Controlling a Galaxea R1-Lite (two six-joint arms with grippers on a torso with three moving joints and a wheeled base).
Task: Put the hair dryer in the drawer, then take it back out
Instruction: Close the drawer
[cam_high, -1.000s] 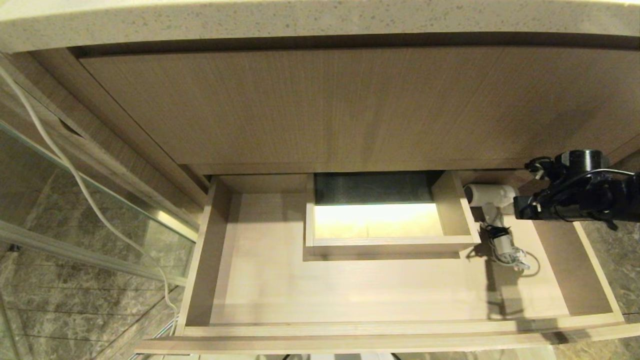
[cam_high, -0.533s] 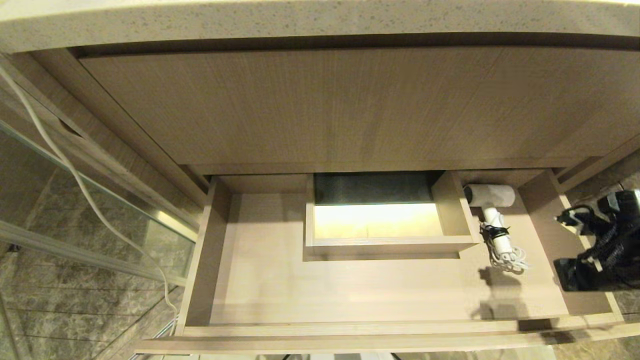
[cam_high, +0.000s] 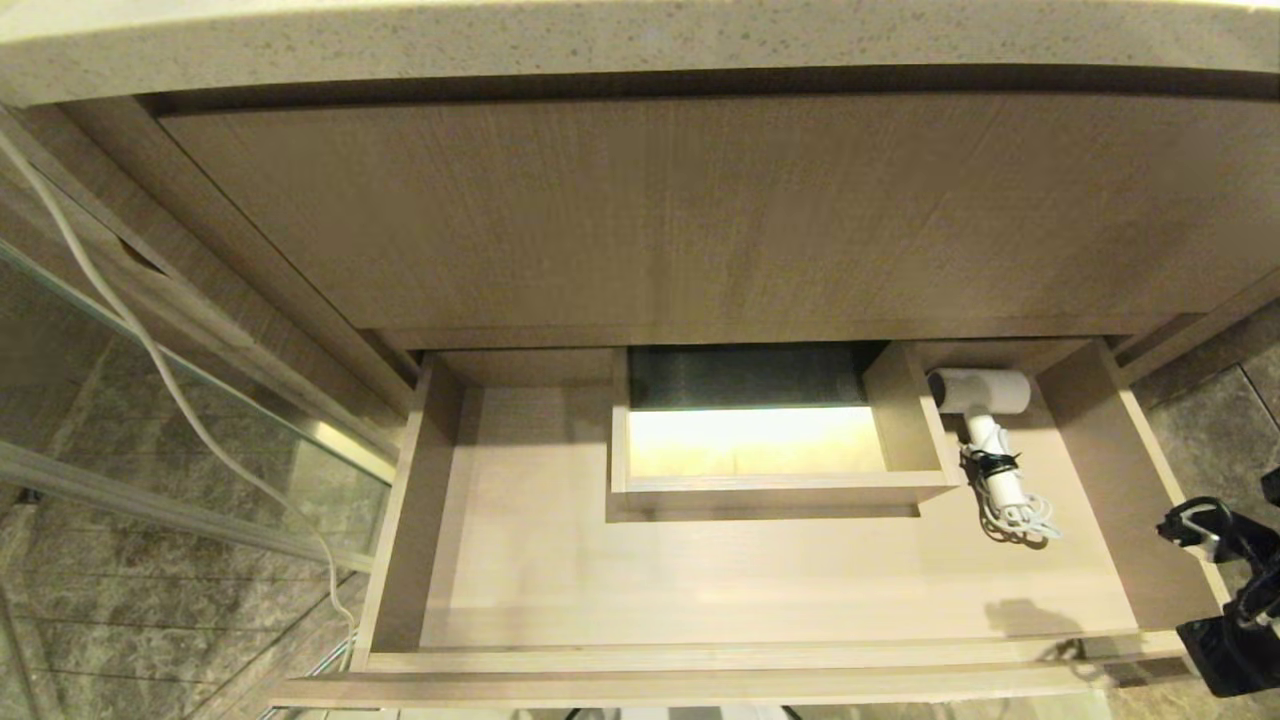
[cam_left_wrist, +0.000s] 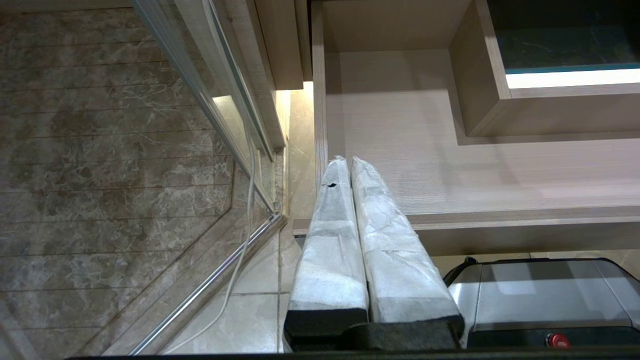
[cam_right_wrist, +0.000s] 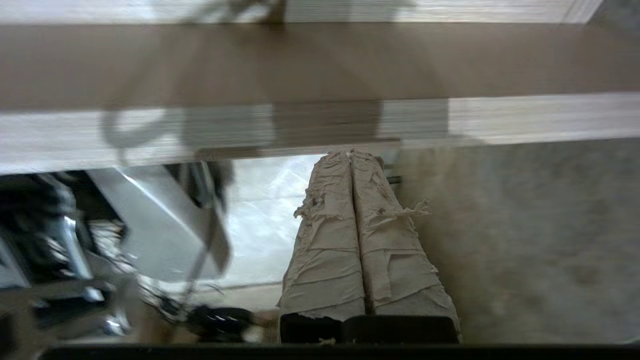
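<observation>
The hair dryer (cam_high: 985, 440) lies flat on the floor of the open drawer (cam_high: 700, 570), in the upper right part of the head view, in the narrow bay between the boxed cutout (cam_high: 770, 440) and the drawer's right side wall. Its short white barrel lies crosswise at the far end of that bay, the grey round end facing left toward the cutout's wall and just beside it. The handle runs from the barrel down the frame toward the drawer front, leaning slightly to the right, so the long axis goes roughly from back to front of the drawer. A black strap (cam_high: 990, 462) binds the cord partway along the handle, and the coiled white cord (cam_high: 1020, 520) bunches at the handle's near end.

The right tool (cam_right_wrist: 350, 155) is outside the drawer: in the head view the dark right arm (cam_high: 1225, 610) sits at the lower right edge of the frame, past the drawer's right front corner, well apart from the hair dryer, which lies up and to the left of it. In the right wrist view its two wrapped fingers are pressed together, empty, with the drawer's wood edge blurred beyond their tips.

The left tool (cam_left_wrist: 345, 161) appears only in the left wrist view, fingers together and empty, near the drawer's left front corner, above the marbled floor (cam_left_wrist: 100, 150).
</observation>
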